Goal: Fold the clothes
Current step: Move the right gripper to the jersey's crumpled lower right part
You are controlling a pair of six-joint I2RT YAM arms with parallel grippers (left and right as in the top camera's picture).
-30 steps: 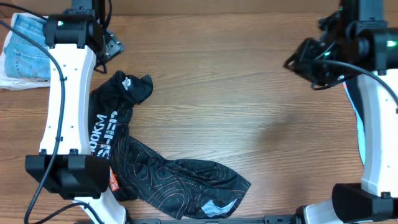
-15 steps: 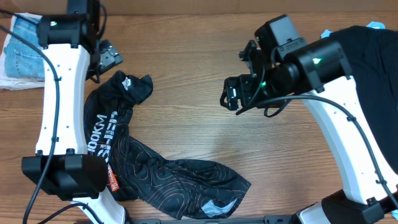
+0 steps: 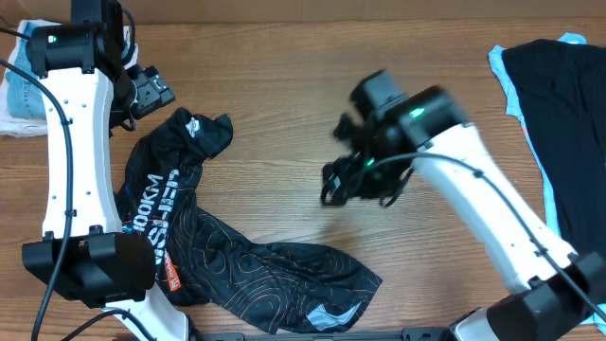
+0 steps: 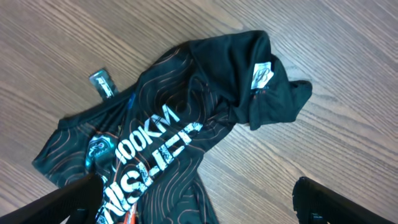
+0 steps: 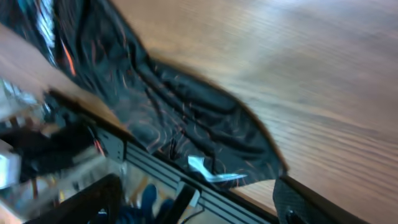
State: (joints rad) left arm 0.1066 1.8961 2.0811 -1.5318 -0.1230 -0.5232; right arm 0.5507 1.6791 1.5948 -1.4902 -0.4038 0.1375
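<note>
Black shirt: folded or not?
Not folded. The black shirt lies crumpled in a twisted, bent strip, one end bunched up, its white lettering partly hidden by creases.

Black shirt (image 5: 186, 118) crumpled near wooden table (image 5: 311, 62) edge, motion-blurred

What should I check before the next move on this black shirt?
1. Left gripper open and empty: ok, by the shirt's upper end.
2. Right gripper open and empty: ok.
3. Right gripper steady: not ok, blurred over bare table.
4. Shirt spread flat: not ok, bunched into a bent strip.
5. Shirt fully on the table: cannot tell, its lower end reaches the front edge.
6. Jeans apart from the shirt: ok, at the far left corner.
</note>
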